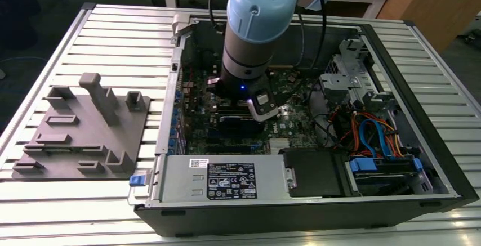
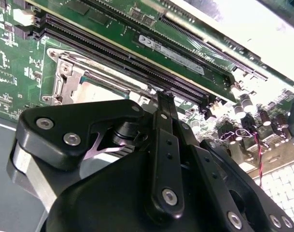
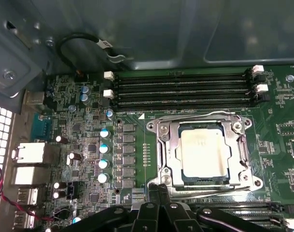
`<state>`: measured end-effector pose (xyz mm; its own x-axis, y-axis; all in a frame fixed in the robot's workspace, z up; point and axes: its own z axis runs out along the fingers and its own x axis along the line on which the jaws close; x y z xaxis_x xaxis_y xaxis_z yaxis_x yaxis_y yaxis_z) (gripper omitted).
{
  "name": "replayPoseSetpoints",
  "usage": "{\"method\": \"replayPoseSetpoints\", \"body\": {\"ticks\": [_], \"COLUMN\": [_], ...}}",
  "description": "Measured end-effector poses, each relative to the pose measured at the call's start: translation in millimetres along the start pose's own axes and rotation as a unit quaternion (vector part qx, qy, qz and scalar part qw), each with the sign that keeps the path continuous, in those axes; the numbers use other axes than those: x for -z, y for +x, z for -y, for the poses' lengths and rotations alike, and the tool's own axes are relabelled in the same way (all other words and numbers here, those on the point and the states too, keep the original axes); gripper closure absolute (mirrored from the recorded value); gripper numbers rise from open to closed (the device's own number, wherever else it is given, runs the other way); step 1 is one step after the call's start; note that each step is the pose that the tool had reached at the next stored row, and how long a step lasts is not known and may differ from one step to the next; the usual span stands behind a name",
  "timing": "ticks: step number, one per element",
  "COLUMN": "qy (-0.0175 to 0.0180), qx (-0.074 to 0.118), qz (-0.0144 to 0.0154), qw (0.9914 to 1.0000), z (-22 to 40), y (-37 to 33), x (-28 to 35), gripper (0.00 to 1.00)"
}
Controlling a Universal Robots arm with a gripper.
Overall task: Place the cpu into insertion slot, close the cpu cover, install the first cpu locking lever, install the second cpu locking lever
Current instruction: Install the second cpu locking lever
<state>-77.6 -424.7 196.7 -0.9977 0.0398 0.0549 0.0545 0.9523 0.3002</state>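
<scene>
Exterior view: arm reaches down into the open computer case [image 1: 316, 201] on the slatted surface [image 1: 112, 26]; end effector [image 1: 263, 110] low over the green motherboard [image 1: 293, 133].

Second wrist view: end effector [image 2: 165, 99] fingers pressed together, nothing between them; tips just beside the insertion slot [image 2: 72, 82] rim.

First wrist view: cpu [image 3: 204, 151] seated in the slot, cpu cover [image 3: 203, 126] down around it; locking lever [image 3: 204, 192] runs along the slot edge nearest the fingertips [image 3: 159, 189].
</scene>
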Motion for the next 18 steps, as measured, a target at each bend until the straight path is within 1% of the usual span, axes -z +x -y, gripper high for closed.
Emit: {"method": "replayPoseSetpoints", "body": {"ticks": [5,18], "qy": [-0.0032,-0.0134], "qx": [0.000,0.001], "qz": [-0.0002,-0.0007], "qw": [0.99999,0.99991], "z": [0.6,1.9], "y": [-0.1,-0.4], "x": [-1.7,-6.0], "gripper": [0.89,0.89]}}
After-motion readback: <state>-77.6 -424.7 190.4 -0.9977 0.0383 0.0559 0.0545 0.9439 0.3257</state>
